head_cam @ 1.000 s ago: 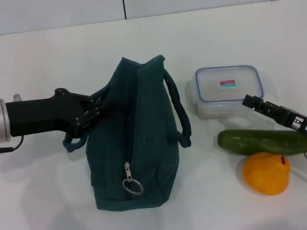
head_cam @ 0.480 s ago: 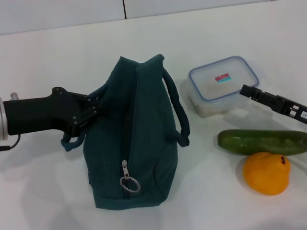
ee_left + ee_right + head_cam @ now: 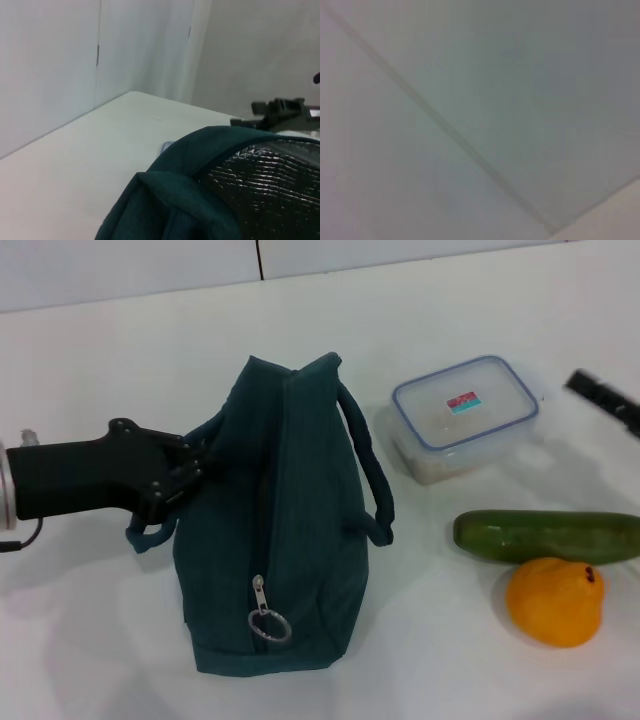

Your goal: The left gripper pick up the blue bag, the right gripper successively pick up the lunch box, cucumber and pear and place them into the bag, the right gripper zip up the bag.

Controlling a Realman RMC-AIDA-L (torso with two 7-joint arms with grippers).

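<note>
The blue bag (image 3: pixel 285 530) lies on the white table, zipper pull ring (image 3: pixel 268 625) toward the front. My left gripper (image 3: pixel 192 470) is shut on the bag's left rim by its handle. The left wrist view shows the bag's rim (image 3: pixel 200 150) and silver lining (image 3: pixel 270 175) close up. The lunch box (image 3: pixel 465 415) rests on the table, turned at an angle. The cucumber (image 3: pixel 545 535) lies in front of it, with the pear (image 3: pixel 555 600) touching it. My right gripper (image 3: pixel 605 400) is a blurred black shape at the right edge, apart from the lunch box.
The table's far edge meets a pale wall at the back. The right wrist view shows only a pale surface crossed by a dark line. The other arm's gripper (image 3: pixel 280 110) shows beyond the bag in the left wrist view.
The lunch box was pushed left and turned. My right gripper has since pulled away from it toward the right edge. The bag and left gripper shifted slightly left.
</note>
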